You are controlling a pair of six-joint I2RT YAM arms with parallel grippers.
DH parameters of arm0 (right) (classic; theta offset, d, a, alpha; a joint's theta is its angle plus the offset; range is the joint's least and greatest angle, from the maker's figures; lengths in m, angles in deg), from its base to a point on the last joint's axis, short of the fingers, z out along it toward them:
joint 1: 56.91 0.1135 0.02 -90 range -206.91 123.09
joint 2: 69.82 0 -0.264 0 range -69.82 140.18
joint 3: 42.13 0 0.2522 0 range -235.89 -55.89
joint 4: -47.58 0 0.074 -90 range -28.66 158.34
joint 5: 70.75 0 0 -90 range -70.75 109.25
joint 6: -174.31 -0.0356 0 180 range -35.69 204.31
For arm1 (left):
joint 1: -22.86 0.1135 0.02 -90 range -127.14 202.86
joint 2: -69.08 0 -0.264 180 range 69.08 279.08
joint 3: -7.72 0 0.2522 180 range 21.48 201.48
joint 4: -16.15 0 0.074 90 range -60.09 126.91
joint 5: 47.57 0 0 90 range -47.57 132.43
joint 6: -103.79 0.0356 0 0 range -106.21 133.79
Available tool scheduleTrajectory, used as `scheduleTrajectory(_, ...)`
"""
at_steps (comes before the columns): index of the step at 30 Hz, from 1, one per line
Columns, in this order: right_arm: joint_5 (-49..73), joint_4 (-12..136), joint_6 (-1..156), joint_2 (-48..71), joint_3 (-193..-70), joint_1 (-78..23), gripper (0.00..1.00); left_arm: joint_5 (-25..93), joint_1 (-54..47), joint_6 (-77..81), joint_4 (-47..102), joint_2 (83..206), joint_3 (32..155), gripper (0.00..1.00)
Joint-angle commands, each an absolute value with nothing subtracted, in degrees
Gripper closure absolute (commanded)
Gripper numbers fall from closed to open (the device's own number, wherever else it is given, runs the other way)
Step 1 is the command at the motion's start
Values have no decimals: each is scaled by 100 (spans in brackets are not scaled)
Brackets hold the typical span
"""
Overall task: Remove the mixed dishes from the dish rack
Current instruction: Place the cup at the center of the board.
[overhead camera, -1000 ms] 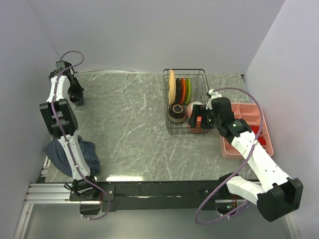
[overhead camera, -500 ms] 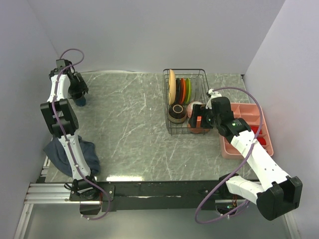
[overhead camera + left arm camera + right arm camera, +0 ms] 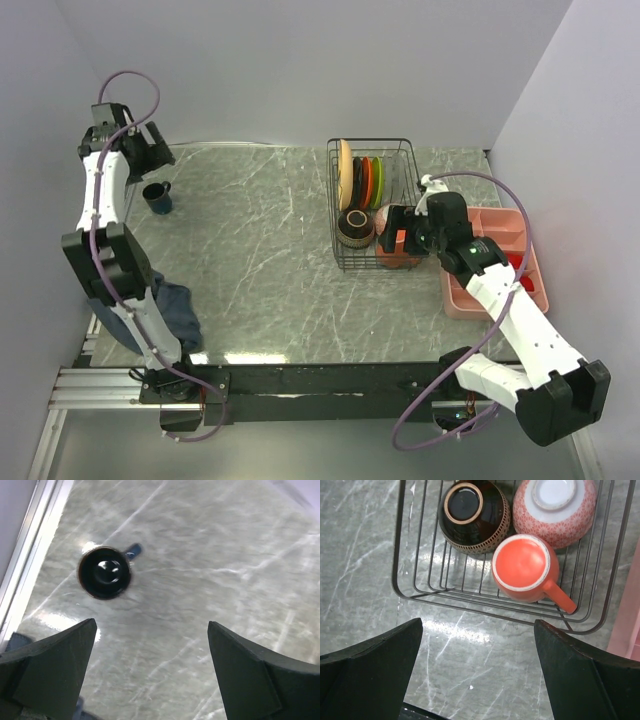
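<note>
The dish rack (image 3: 337, 262), a black wire basket, stands at the back right with several upright plates (image 3: 346, 175). In its front part, all upside down, sit a brown bowl (image 3: 472, 515), a speckled bowl (image 3: 555, 507) and an orange mug (image 3: 522, 567). My right gripper (image 3: 477, 625) is open above the rack's near edge, and nothing is between its fingers. A small dark-blue cup (image 3: 105, 572) stands upright on the table at the far left (image 3: 157, 197). My left gripper (image 3: 151, 630) is open above it and apart from it.
A pink divided tray (image 3: 500, 265) with red items lies right of the rack, close to my right arm. A blue cloth (image 3: 150, 305) lies at the table's left near edge. Walls close in on the left, back and right.
My left gripper has opened, let go of the dark-blue cup and lifted up and back from it. The right arm has barely shifted at the rack.
</note>
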State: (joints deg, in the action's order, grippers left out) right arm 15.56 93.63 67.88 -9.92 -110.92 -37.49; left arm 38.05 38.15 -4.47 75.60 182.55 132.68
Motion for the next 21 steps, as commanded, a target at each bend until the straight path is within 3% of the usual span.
scheduleTrajectory(1, 1485, 9254, 6779, -1119, -11381, -3626, 0, 3391, 3543, -362, 6939, 17124, 12512, 1)
scheduleTrajectory(9, 1800, 9526, 6796, -830, -11697, -3485, 0, 2731, 2849, -458, 5883, 15312, 10413, 1)
scheduleTrajectory(21, 2689, 9869, 7341, 23, -12216, -3529, 0, 2723, 1469, 333, 5601, 12912, 8558, 1)
